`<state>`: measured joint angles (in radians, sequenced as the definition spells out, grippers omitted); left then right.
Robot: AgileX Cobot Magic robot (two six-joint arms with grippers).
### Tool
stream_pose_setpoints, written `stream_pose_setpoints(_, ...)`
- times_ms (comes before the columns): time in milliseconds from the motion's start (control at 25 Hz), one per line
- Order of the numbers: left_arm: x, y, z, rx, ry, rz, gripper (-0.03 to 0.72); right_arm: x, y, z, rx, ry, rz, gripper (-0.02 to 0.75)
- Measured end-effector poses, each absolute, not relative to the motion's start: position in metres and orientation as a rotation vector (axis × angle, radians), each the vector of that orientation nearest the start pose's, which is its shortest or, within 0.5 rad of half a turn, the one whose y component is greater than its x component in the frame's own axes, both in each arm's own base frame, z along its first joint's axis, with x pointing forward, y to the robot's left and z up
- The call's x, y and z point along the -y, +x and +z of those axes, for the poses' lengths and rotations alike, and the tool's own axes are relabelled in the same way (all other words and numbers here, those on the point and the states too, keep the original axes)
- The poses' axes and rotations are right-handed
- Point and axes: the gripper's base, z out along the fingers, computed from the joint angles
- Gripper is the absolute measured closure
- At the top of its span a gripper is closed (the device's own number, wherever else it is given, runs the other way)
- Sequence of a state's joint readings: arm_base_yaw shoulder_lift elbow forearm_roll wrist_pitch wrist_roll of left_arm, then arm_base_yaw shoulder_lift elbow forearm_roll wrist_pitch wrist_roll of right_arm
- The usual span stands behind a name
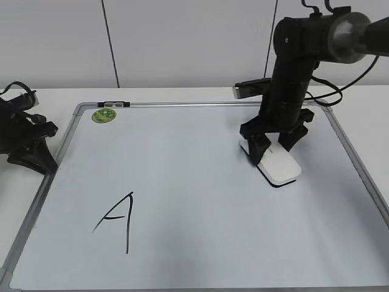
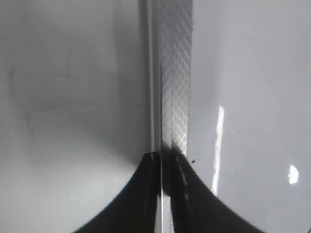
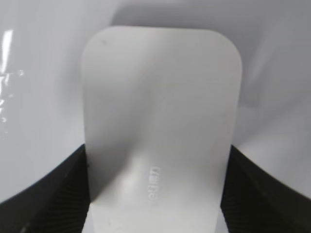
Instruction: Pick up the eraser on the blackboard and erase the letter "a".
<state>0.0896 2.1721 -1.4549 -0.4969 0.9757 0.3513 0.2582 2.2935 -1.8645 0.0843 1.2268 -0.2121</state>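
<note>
The white eraser (image 1: 279, 165) lies flat on the blackboard (image 1: 200, 201), a white dry-erase board with a grey metal frame, at its right side. My right gripper (image 1: 275, 143) points down and is shut on the eraser's sides. In the right wrist view the eraser (image 3: 160, 97) fills the space between both fingers of the gripper (image 3: 155, 194). The small letter "a" shows in no view. A large capital "A" (image 1: 118, 219) is at the board's lower left. My left gripper (image 1: 33, 155) rests at the board's left edge, its fingers (image 2: 166, 160) shut over the frame (image 2: 175, 73).
A green round sticker (image 1: 103, 115) and a small dark clip (image 1: 113, 104) sit at the board's top left corner. A grey flat part juts from the right arm. A black cable (image 1: 340, 91) trails at the back right.
</note>
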Motion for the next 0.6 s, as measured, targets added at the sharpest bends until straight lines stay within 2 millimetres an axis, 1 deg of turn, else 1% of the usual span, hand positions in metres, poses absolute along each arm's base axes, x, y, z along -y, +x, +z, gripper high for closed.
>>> stream_pose_setpoints(120,-0.001,0.411,0.121,-3.024,-0.042,-0.618,0.656,-0.103,0.448,0.156,-3.074,-0.609,0.119,0.199)
stream_pose_setpoints(160,-0.001,0.411,0.121,-3.024,-0.042,-0.618,0.656,-0.1,0.449,0.156,-3.077,-0.599,0.119,0.199)
stream_pose_setpoints(280,-0.001,0.411,0.121,-3.024,-0.042,-0.618,0.656,-0.08,0.452,0.162,-3.074,-0.54,0.09,0.199)
stream_pose_setpoints(400,-0.001,0.411,0.121,-3.024,-0.042,-0.618,0.656,-0.063,0.453,0.181,-3.038,-0.475,0.079,0.199)
stream_pose_setpoints(440,-0.001,0.411,0.121,-3.024,-0.042,-0.618,0.656,-0.057,0.453,0.191,-3.02,-0.445,0.08,0.199)
stream_pose_setpoints(560,-0.001,0.411,0.121,-3.024,-0.042,-0.618,0.656,-0.049,0.45,0.213,-2.978,-0.399,0.094,0.199)
stream_pose_setpoints(600,-0.001,0.411,0.121,-3.024,-0.042,-0.618,0.656,-0.047,0.448,0.223,-2.955,-0.39,0.095,0.199)
